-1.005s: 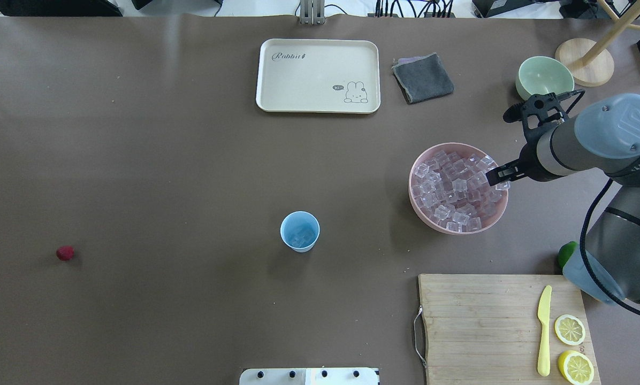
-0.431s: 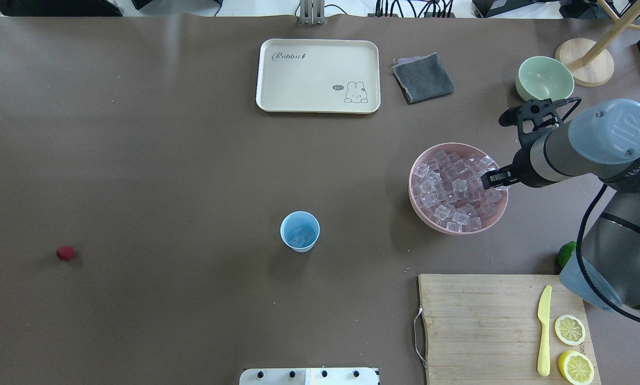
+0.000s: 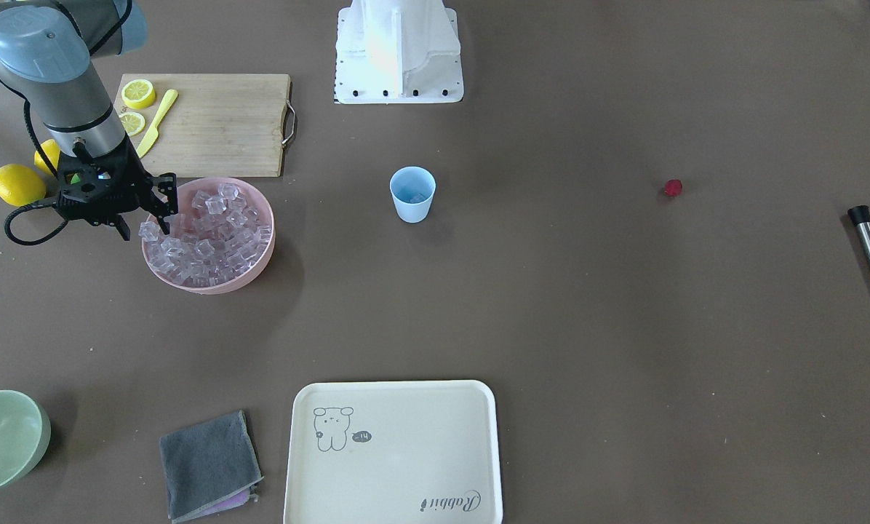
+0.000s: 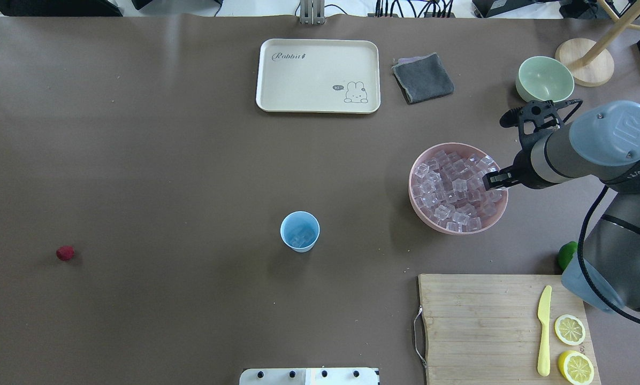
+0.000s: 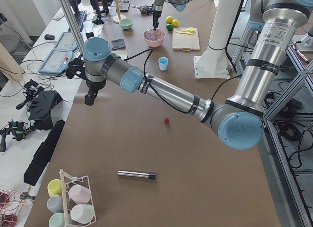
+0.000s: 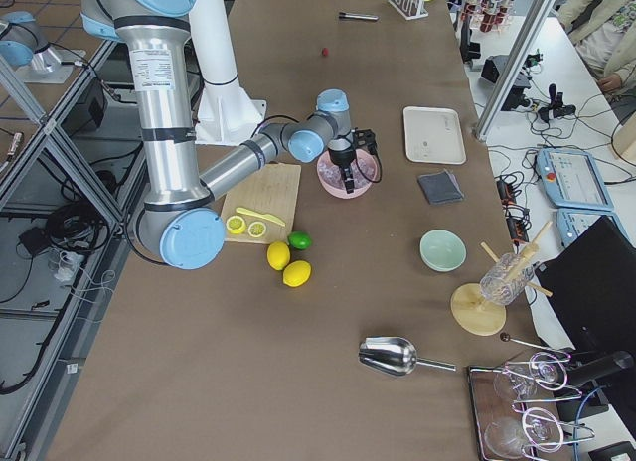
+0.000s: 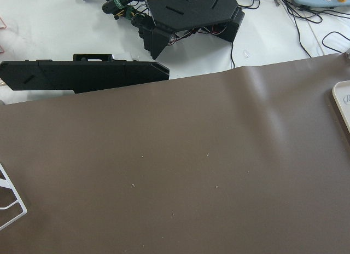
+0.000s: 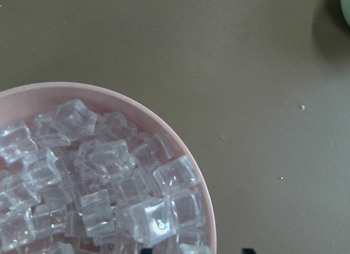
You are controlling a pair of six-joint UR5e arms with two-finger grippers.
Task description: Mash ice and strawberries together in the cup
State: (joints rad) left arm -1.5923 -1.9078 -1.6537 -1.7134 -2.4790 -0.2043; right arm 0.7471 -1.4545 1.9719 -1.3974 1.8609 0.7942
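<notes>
The right hand [image 3: 146, 224] sat among the small, clear, lilac-tinted ice cubes [image 4: 451, 190] heaped in the wide pink bowl [image 4: 412, 187], close to its rim, fingers spread and gripping nothing. I judged that a slick, crowded cube could squirt from closing fingers, or drop onto the brown desk [image 4: 191, 176] before reaching the small light blue plastic cup [image 4: 300, 231], well apart and holding some ice. The small dark red strawberry [image 4: 65, 253] lay alone, far beyond the cup. I could not tell whether the left hand [image 5: 89, 96] was released or clenched.

The table [image 4: 138, 160] is seen from overhead and, steeply, from the opposite side; the pink bowl [image 3: 217, 286] is shared by both views.
</notes>
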